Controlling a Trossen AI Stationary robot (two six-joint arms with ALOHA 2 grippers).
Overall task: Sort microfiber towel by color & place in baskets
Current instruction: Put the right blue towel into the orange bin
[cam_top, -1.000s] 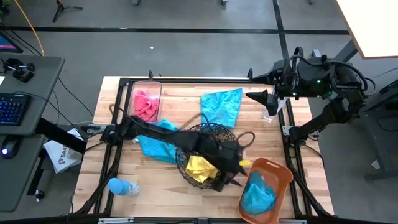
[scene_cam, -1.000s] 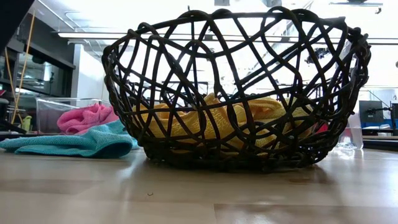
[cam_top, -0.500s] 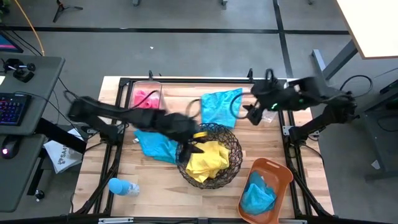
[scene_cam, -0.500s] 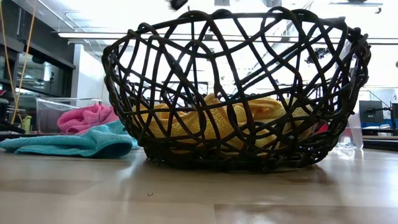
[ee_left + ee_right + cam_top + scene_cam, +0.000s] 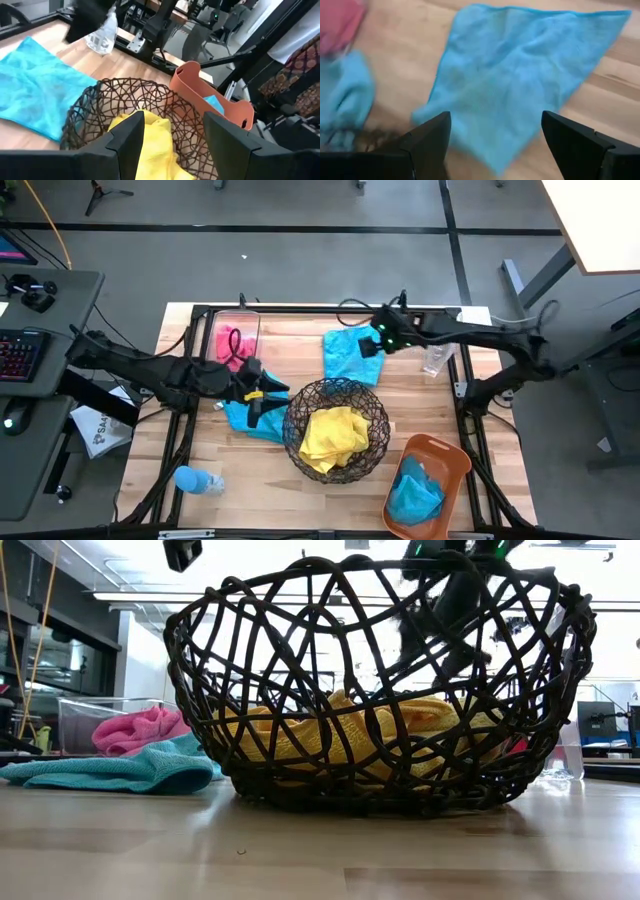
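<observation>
A yellow towel (image 5: 333, 432) lies in the round wire basket (image 5: 372, 405), also seen in the left wrist view (image 5: 150, 145). A pink towel (image 5: 232, 345) sits in the clear bin (image 5: 240, 318). One teal towel (image 5: 413, 492) is in the orange tub (image 5: 445, 455). A second teal towel (image 5: 352, 355) lies spread flat on the far part of the table. A third (image 5: 245, 418) lies bunched left of the basket. My left gripper (image 5: 258, 395) hangs open and empty over this bunched towel, beside the basket's left rim. My right gripper (image 5: 495, 145) hovers open above the spread teal towel (image 5: 520, 75).
A light-blue bottle (image 5: 195, 478) lies near the table's near left corner. A clear bottle (image 5: 435, 360) stands by the right edge, close to my right arm. Bare wood shows between the basket and the table's near edge.
My left gripper has pulled back from the basket's near right side, across the basket toward the table's left, and now hangs at its left rim. My right gripper has swung from the table's far right edge toward the left, over the spread teal towel. The towels have stayed put.
</observation>
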